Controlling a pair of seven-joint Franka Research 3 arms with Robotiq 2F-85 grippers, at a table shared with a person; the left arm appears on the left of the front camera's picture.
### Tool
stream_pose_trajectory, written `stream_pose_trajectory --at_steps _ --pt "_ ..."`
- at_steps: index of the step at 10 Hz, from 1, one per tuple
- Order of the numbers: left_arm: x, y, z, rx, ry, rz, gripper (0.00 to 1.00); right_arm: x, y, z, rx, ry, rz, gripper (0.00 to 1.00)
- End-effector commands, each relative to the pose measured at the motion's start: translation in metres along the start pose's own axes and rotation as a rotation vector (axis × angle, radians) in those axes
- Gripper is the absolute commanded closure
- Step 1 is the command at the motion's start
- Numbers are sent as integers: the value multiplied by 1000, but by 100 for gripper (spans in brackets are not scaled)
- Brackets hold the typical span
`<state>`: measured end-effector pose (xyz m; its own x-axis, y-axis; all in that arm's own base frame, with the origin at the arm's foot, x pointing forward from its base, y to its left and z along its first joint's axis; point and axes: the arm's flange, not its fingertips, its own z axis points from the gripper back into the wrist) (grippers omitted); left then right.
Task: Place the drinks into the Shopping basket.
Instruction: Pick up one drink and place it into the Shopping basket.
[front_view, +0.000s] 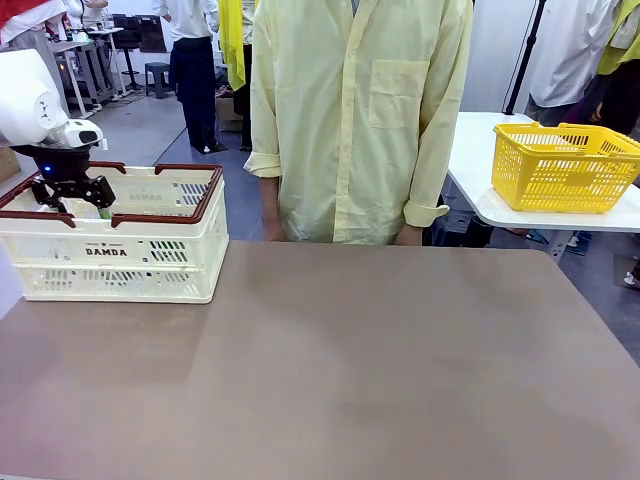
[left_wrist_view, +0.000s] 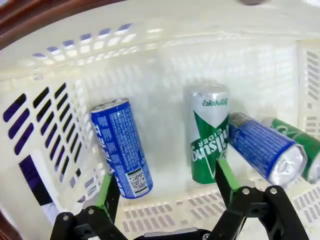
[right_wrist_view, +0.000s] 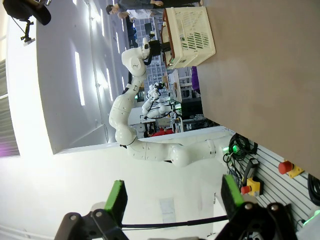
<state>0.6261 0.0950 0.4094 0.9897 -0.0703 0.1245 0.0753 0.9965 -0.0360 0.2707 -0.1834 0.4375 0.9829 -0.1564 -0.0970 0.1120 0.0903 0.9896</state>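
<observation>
Inside the basket (left_wrist_view: 150, 55): four cans lying flat — blue can (left_wrist_view: 121, 147), green can (left_wrist_view: 209, 135), another blue (left_wrist_view: 260, 150), another green (left_wrist_view: 295, 140) at the far end.
Left gripper (left_wrist_view: 167, 192): wide, empty, low above the cans.
Right gripper (right_wrist_view: 172, 202): wide, empty, away from the desk (front_view: 350, 370).
Risk: lifting out crooked could catch the rim (front_view: 205, 205) or nudge loose cans rolling.

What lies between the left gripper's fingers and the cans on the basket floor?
Nothing: in the left wrist view the open left gripper hangs above the Shopping basket floor, with clear air down to the green can and blue can.
</observation>
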Motion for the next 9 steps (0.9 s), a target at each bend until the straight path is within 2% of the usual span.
stream_pose_trajectory --at_steps 1,3,5,7,8,9 --pt "-6 -6 20 -105 11 -24 0 -3 3 -1 -1 5 -7 0" --pt "-17 -14 52 -260 25 -11 0 -3 3 -1 -1 5 -7 0" --pt "-43 -18 99 -443 -16 -62 0 -3 3 -1 -1 5 -7 0" --pt "-79 -21 137 -727 12 -214 0 -3 3 -1 -1 5 -7 0" --pt "-96 -13 153 -894 -51 -235 0 -3 3 -1 -1 5 -7 0" --pt "-110 -2 165 -1108 -86 -190 0 -3 3 -1 -1 5 -7 0"
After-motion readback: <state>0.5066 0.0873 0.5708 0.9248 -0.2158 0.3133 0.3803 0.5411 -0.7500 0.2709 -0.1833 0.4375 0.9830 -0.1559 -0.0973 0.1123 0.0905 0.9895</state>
